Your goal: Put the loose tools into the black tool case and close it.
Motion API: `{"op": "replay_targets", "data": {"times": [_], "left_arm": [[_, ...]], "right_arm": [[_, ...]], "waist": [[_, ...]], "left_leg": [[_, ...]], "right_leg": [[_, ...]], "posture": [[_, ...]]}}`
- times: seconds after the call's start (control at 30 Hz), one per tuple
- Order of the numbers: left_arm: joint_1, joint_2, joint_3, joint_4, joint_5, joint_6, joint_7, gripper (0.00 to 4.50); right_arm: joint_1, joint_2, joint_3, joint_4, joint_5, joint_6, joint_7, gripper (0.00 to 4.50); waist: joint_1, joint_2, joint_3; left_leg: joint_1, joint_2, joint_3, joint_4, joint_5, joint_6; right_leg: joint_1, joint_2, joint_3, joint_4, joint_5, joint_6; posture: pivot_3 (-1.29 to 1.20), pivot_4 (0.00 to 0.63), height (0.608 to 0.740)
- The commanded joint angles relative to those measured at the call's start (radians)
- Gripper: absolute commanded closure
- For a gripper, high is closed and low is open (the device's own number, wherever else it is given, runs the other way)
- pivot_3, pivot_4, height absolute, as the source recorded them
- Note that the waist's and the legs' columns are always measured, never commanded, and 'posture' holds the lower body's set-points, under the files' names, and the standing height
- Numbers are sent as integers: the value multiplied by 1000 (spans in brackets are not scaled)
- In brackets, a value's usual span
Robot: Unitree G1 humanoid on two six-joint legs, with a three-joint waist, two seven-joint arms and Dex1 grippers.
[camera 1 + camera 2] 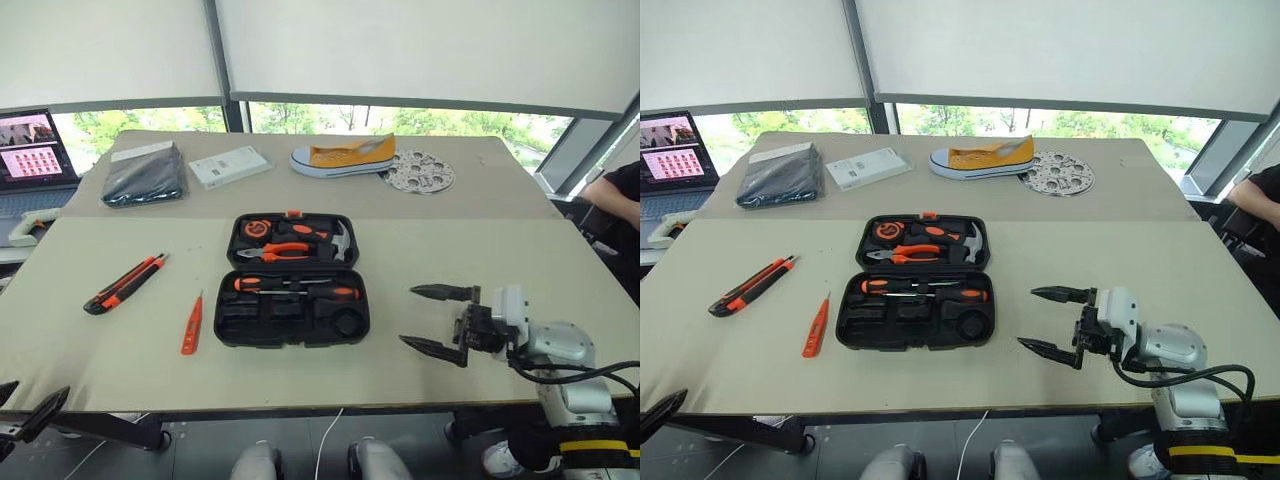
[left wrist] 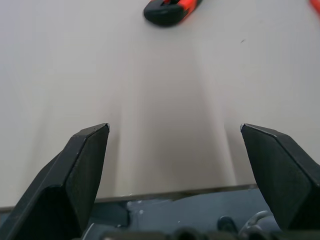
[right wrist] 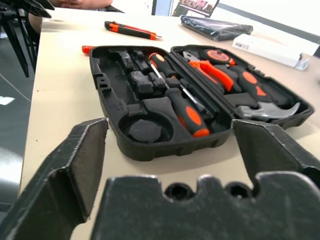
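- On the table (image 1: 560, 260), near the middle: black tool case (image 1: 291, 281) lying wide open, with pliers (image 1: 272, 251), hammer (image 1: 322, 238) and tape measure (image 1: 256, 229) in the far half.
- Already tucked into the near half: two screwdrivers (image 1: 300, 289), and a round dark thing in the round hole (image 1: 349, 322), maybe the tape roll, hard to tell.
- Waiting outside, well to the left of the case: utility knife (image 1: 124, 284) and small orange tester screwdriver (image 1: 192, 325).
- Right gripper (image 1: 437, 320) to the right of the case, fingers spread wide, holding nothing.
- Left gripper (image 2: 175, 150) low at the near left table edge, fingers spread wide too, holding nothing, looking toward the knife.
- Step right now, by guess: between pick-ups, two tools to go, lid not shut yet.
- Next move, likely: reach the left gripper to the tester or knife, pinch across its thin body, lift, then lay into a matching slot.
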Motion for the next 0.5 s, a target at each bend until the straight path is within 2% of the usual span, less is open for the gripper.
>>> {"op": "replay_targets", "data": {"times": [0.03,0.17,0.2,0.3,0.5], "left_arm": [[-46,36,-40,-199,-59,181,127,0],[-133,33,-99,-339,-109,369,299,0],[-176,24,-147,-390,-129,447,374,0],[-255,20,-256,-478,-114,611,527,0],[-401,-66,-396,-502,-93,689,654,0]], "right_arm": [[-38,15,10,-65,36,-13,-5,57],[-54,30,37,-92,35,-3,-9,57],[-63,35,45,-99,35,2,-14,57],[-84,41,61,-116,42,17,-17,57],[-132,42,88,-147,64,50,-6,57]], "waist": [[2,0,0],[1,1,0],[1,1,0],[1,1,0],[-1,1,0]], "left_leg": [[0,1,0,0,0,0],[1,2,2,0,2,1],[0,2,2,0,5,7],[0,0,1,0,5,7],[-1,-1,0,0,5,6]], "right_leg": [[0,0,0,0,1,0],[1,2,0,1,1,-1],[1,2,0,1,2,0],[1,2,0,1,7,-2],[1,3,0,1,7,-2]], "posture": [[0,150,740],[0,150,740],[0,150,740],[0,150,740],[0,150,740]]}}
